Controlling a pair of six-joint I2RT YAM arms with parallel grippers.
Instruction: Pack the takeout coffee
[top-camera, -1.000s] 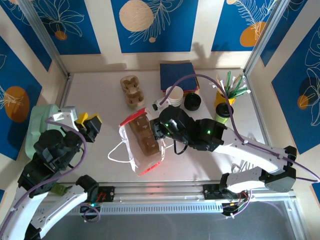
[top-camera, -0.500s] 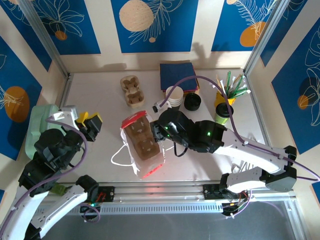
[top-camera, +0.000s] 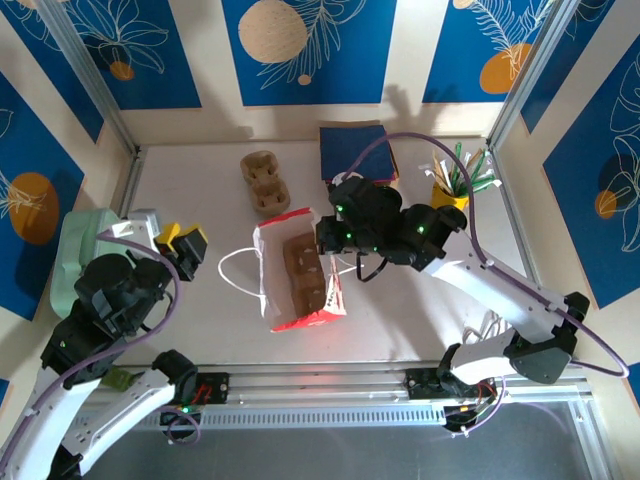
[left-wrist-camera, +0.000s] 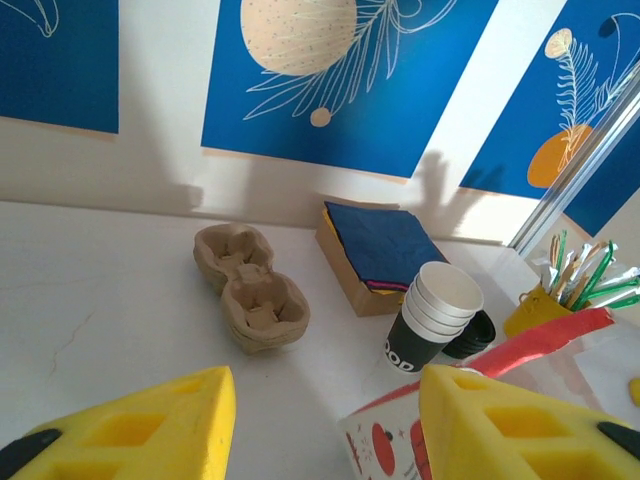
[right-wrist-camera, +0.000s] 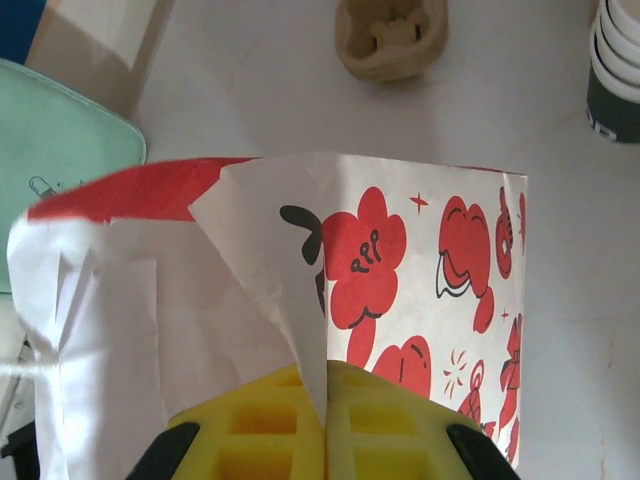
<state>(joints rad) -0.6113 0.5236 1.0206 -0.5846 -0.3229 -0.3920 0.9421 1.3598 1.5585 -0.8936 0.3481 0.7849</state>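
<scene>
Coffee looks not yet packed; the cup is hidden, so its place relative to either tool cannot be told. Left tool (top-camera: 178, 242) at nine o'clock, spread and empty. Bag (top-camera: 268, 265) at centre, carrier (top-camera: 302, 272) inside. Right tool (right-wrist-camera: 325, 420), at its three o'clock, pinches the rim.

White letters, seemingly "OOD", are showing on the black lowest cup of the stack of cups (left-wrist-camera: 437, 312). The paper bag (right-wrist-camera: 400, 260) is showing red and black drawings, with small lettering on one.
</scene>
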